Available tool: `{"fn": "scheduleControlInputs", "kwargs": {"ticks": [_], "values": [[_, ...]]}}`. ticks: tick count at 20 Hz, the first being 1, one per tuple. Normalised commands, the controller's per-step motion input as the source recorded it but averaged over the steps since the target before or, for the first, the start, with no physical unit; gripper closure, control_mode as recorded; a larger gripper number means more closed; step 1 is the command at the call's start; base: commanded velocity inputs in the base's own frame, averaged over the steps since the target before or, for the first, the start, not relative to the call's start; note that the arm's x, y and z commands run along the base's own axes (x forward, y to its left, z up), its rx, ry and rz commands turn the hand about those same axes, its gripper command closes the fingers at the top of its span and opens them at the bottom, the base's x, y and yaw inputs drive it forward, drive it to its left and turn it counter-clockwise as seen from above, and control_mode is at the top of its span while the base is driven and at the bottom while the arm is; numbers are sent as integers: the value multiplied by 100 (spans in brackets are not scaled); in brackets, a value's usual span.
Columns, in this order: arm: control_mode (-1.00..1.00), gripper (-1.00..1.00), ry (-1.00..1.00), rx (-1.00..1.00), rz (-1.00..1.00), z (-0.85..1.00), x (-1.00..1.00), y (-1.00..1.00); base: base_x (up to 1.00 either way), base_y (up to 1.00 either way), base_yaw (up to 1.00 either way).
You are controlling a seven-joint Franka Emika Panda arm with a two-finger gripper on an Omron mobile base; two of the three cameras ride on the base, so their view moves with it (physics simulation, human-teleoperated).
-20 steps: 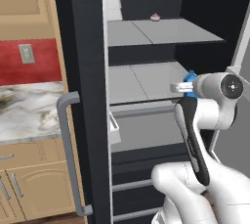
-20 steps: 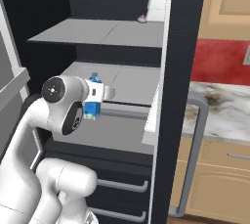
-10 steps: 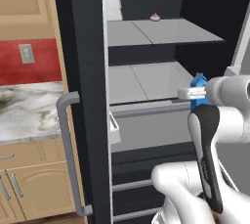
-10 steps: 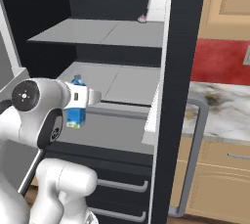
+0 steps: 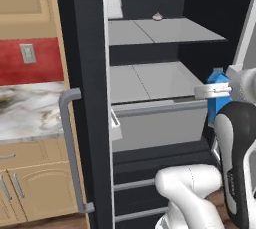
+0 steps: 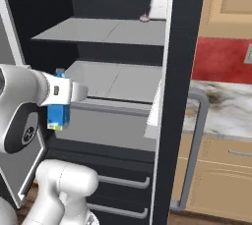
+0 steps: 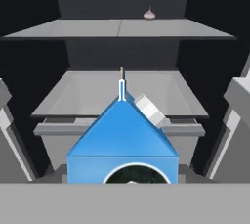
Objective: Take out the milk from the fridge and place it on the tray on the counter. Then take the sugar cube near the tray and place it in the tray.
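My gripper (image 5: 215, 92) is shut on the milk (image 5: 215, 80), a bright-blue gable-top carton held upright in front of the open fridge (image 5: 150, 78), outside its middle shelf. From the right base view the milk (image 6: 58, 114) hangs under the white hand (image 6: 61, 93), to the left of the shelves. Close up in the hand view, the milk (image 7: 122, 140) fills the lower middle, with its white cap at the upper right of the gable. The counter (image 5: 30, 110) lies beyond the fridge door with its grey bar handle (image 5: 70, 148). Tray and sugar cube are out of view.
A small pinkish item (image 5: 157, 16) sits at the back of the upper shelf. A white bin sits on the door. The open door's white edge (image 6: 170, 96) juts toward me between shelves and counter (image 6: 221, 106). Tan cabinets (image 6: 216, 180) are below.
The arm has pulled the milk back out of the fridge, away from the middle shelf: rightward in the left base view, leftward in the right base view. The grip stays shut.
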Motion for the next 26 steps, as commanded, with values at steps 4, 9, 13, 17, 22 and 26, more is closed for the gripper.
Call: {"fn": "scheduleControlInputs", "kwargs": {"ticks": [4, 9, 13, 17, 22, 26], "values": [[100, 100, 0, 0, 0, 0, 0, 0, -99, 16, 0], [100, 100, 0, 0, 0, 0, 0, 0, -100, 88, 0], [100, 100, 0, 0, 0, 0, 0, 0, -46, 100, 0], [100, 100, 0, 0, 0, 0, 0, 0, 5, 100, 0], [100, 100, 0, 0, 0, 0, 0, 0, 0, 66, 76], [100, 100, 0, 0, 0, 0, 0, 0, 0, 19, 100]]}}
